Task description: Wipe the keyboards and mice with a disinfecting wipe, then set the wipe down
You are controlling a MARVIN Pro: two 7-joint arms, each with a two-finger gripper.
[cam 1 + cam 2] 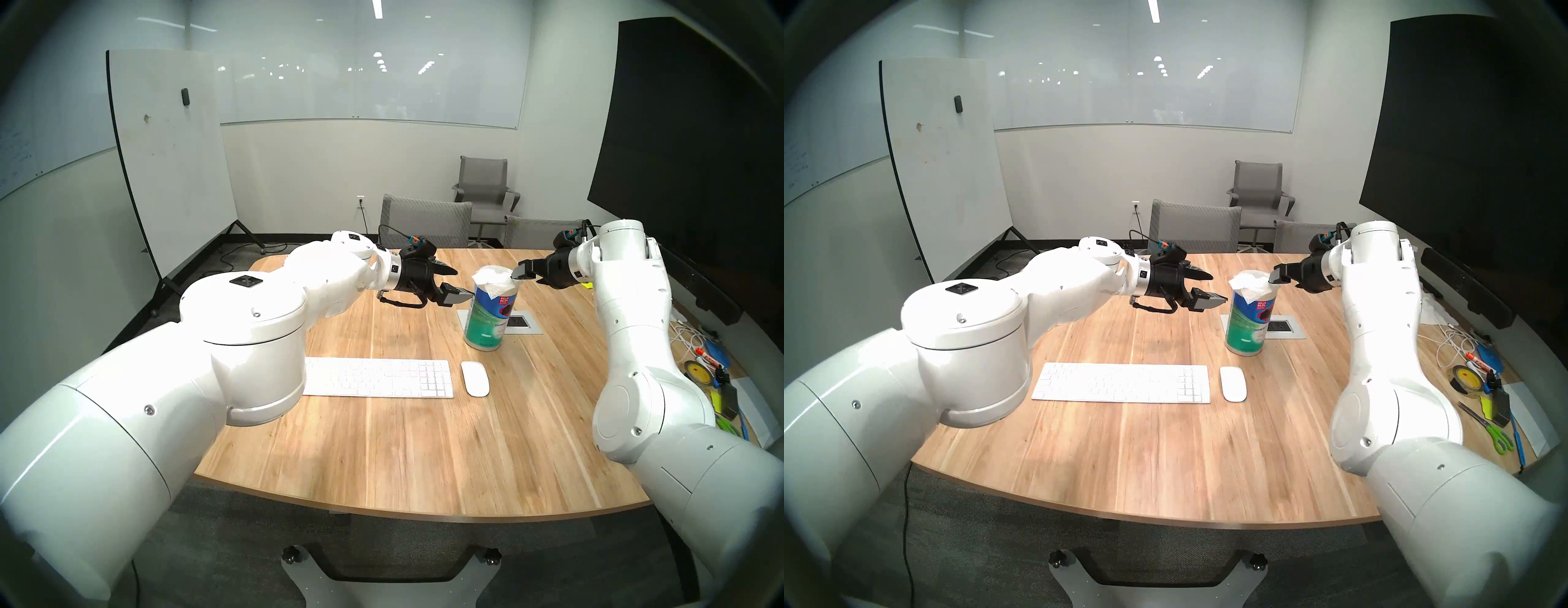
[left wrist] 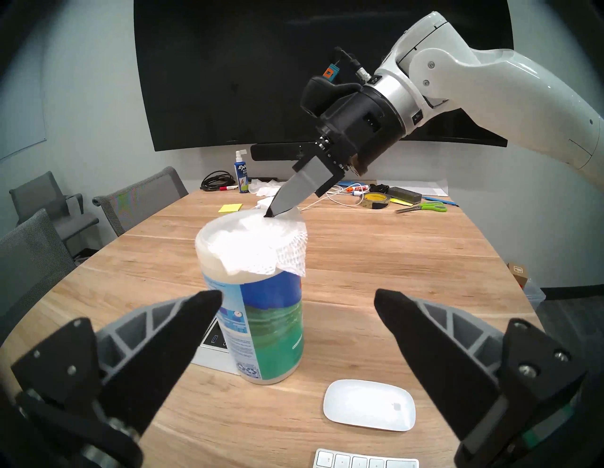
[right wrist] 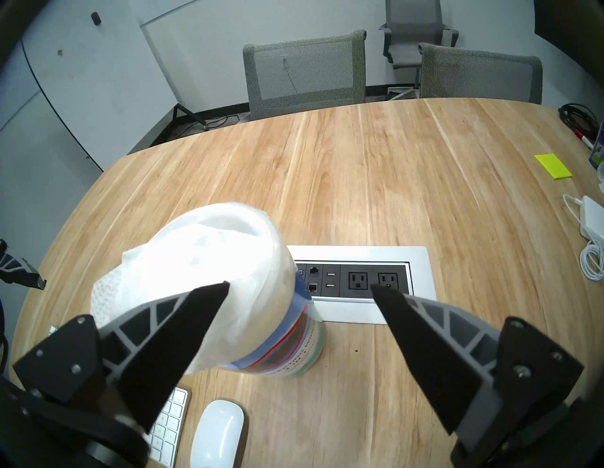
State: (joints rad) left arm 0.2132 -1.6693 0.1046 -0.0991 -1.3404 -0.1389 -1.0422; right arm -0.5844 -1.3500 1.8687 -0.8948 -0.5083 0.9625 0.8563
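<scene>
A white keyboard (image 1: 377, 378) lies flat near the table's middle, with a white oval mouse (image 1: 475, 378) just to its right. Behind the mouse stands a green-blue canister (image 1: 488, 322). A quilted white wipe (image 2: 261, 248) is draped over the canister's top. My left gripper (image 1: 462, 283) hovers open just left of the canister's upper part, holding nothing. My right gripper (image 1: 524, 276) comes in from the right and is open. One of its fingertips (image 2: 271, 212) rests at the wipe's far edge; its other finger is hidden in the left wrist view.
A recessed power-outlet panel (image 3: 356, 281) sits in the table behind the canister. Tape, scissors (image 1: 1496, 437), markers and cables clutter the table's right edge. A yellow sticky pad (image 3: 552, 166) lies far right. Grey chairs (image 1: 424, 220) stand at the far side and a whiteboard at the left.
</scene>
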